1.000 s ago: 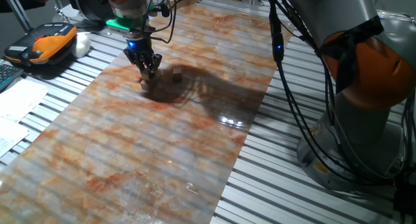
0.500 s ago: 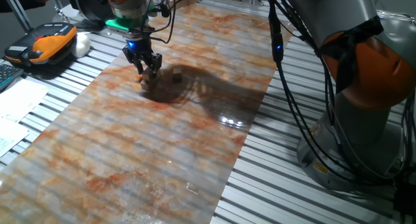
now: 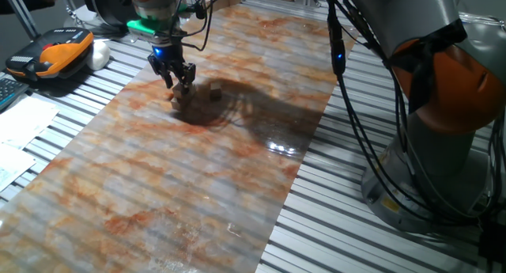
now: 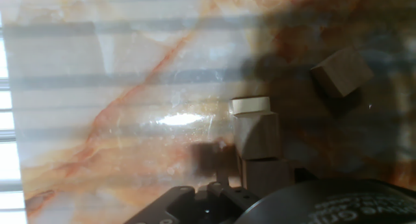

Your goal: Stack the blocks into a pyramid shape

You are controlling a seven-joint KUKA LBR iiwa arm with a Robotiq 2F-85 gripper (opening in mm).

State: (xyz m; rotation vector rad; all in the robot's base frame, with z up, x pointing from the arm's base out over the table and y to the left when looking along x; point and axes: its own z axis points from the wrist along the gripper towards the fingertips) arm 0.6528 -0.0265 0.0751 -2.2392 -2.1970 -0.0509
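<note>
A small cluster of light-brown wooden blocks [image 3: 178, 101] stands on the marbled mat [image 3: 198, 178] left of centre. In the hand view the cluster [image 4: 257, 134] shows as a few cubes close together, one with a pale top face. I cannot tell how they are layered. One lone block [image 3: 215, 89] lies a little to the right of the cluster, also seen in the hand view [image 4: 340, 71]. My gripper [image 3: 179, 81] hangs just above the cluster, fingers apart and empty. The other blocks are not visible.
An orange and black device [image 3: 59, 51] and a white object [image 3: 99, 55] lie at the far left. Papers [image 3: 24, 123] lie at the left edge. The arm's base [image 3: 443, 115] and cables [image 3: 348, 107] stand at the right on the slatted table.
My gripper has risen a little off the block cluster. The blocks have not moved.
</note>
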